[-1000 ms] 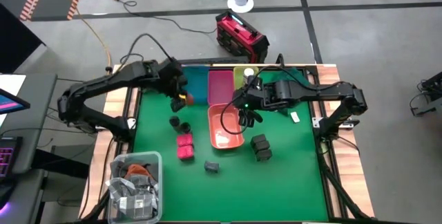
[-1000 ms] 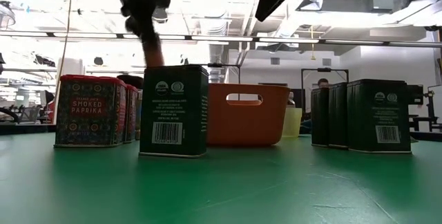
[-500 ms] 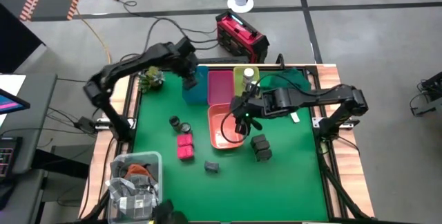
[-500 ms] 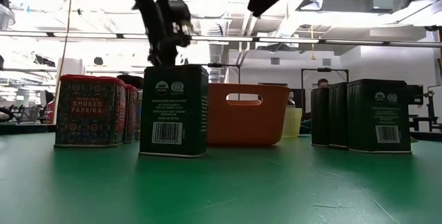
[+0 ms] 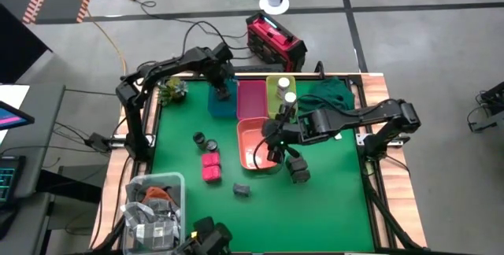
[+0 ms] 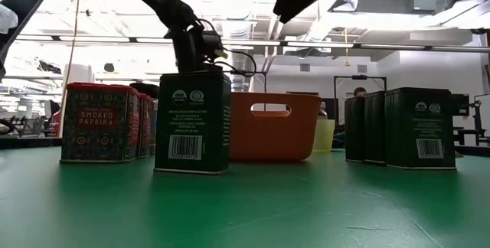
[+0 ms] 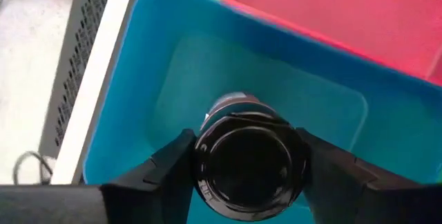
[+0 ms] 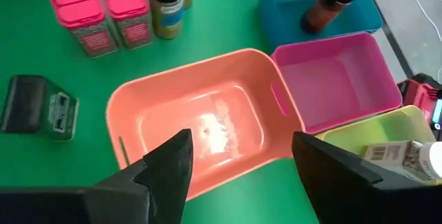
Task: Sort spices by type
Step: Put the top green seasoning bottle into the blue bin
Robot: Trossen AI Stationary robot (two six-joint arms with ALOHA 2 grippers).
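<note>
Four smooth plastic bins crowd the far middle of the green cloth-covered surface (image 5: 331, 200): a blue rectangular bin (image 5: 223, 97), a pink rectangular bin (image 5: 251, 97), a yellow-green bin (image 5: 277, 84) holding two white-capped bottles (image 5: 289, 98), and, nearer the front, a salmon bin with a handle slot (image 5: 256, 146). A crumpled dark green cloth (image 5: 329, 94) lies beside the yellow-green bin, and a clear plastic box of clutter (image 5: 153, 212) sits at the front left corner.

The left pincer (image 7: 245, 160) hangs over the blue bin, its two dark fingers (image 7: 169, 162) set on either side of a dark round glossy jar with a black lid (image 7: 246, 163); the jar is inside the bin's walls, and whether the fingers press it or have let go cannot be told.

The right pincer (image 8: 238, 156) hovers released over the salmon bin, nothing between its fingers.

On the open cloth stand two magenta blocks with patterned sides (image 5: 210, 167), two dark round jars (image 5: 199, 138) just beyond them, a dark grey boxy pack lying flat (image 5: 241, 190), and dark grey boxy packs standing upright (image 5: 297, 166) right of the salmon bin. From table height the block's label reads smoked paprika (image 6: 97, 122).
</note>
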